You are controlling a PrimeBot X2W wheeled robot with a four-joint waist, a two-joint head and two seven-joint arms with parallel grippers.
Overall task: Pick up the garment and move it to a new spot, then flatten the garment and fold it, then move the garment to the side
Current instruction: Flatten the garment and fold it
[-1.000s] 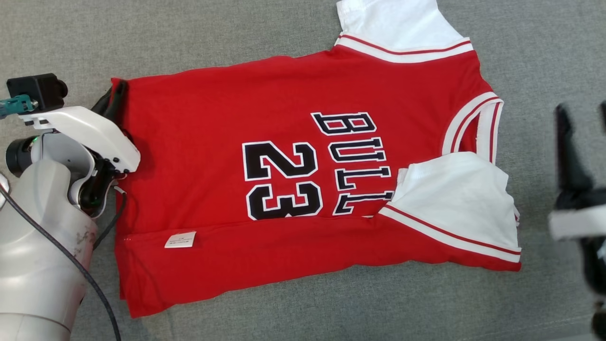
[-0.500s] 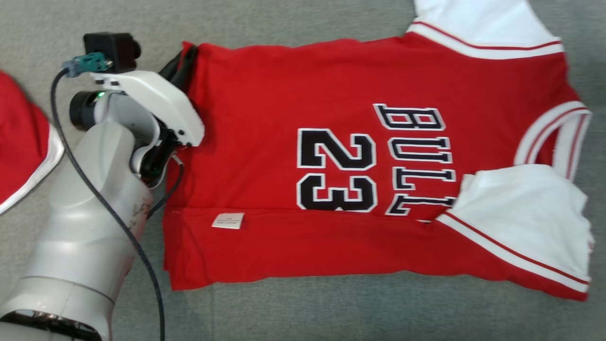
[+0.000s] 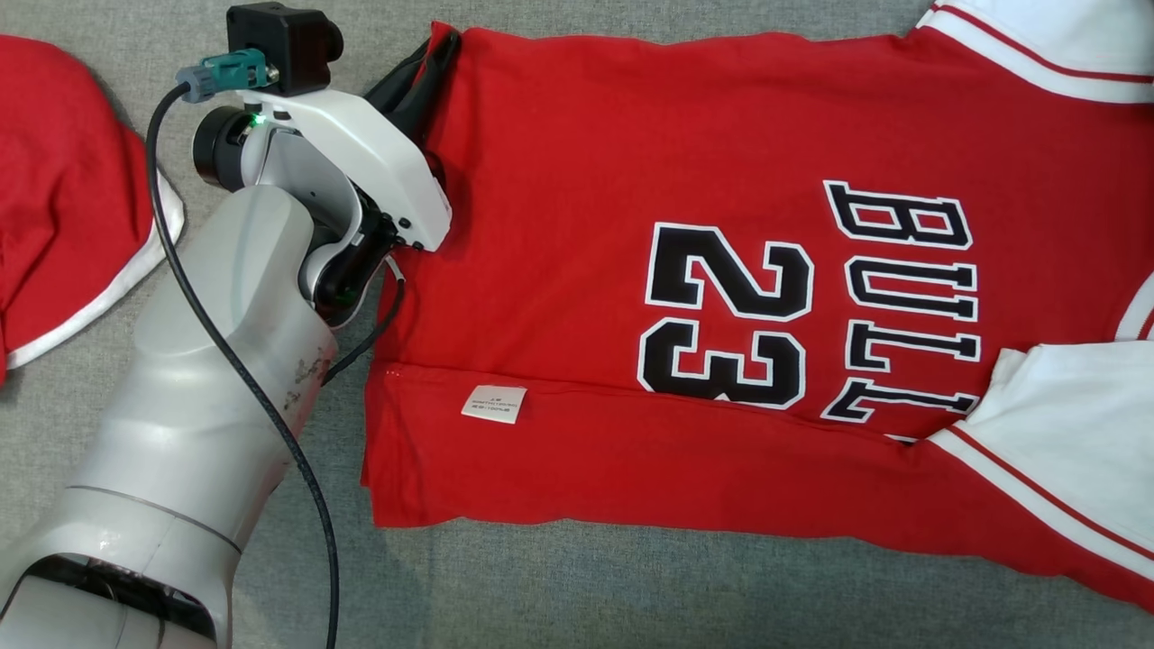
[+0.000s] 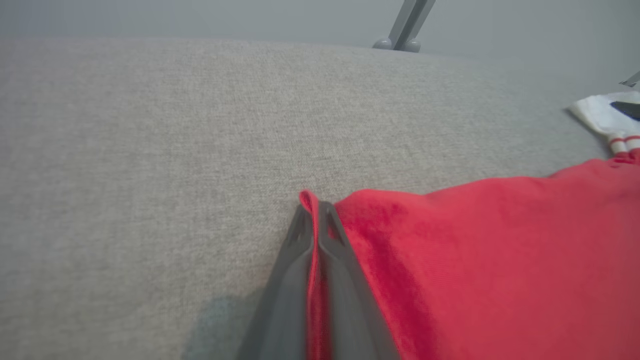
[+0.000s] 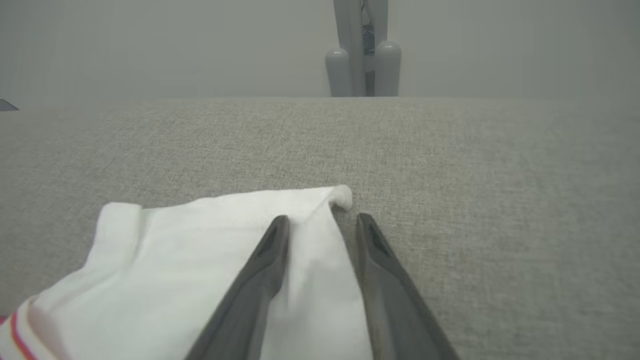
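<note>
A red jersey (image 3: 631, 180) with "BULL 23" in black and white lies flat on the grey cloth surface (image 3: 631, 586), its lower long edge folded up. My left gripper (image 3: 431, 68) is shut on the hem's far left corner. The left wrist view shows both fingers pressed together on a red fold of the jersey (image 4: 475, 250), gripper (image 4: 314, 210). My right gripper (image 5: 322, 220) stands open, its fingers straddling the corner of the white sleeve (image 5: 200, 235). The near white sleeve (image 3: 1064, 424) is folded onto the jersey's chest.
A second red garment (image 3: 63, 180) with a white edge lies at the far left, beside my left arm. A grey metal stand (image 5: 362, 55) rises beyond the surface's far edge. Bare grey cloth runs along the front below the jersey.
The camera has turned left: the jersey now sits further right in the picture, the second red garment has come in, and the right gripper has left the head view. The left grip holds.
</note>
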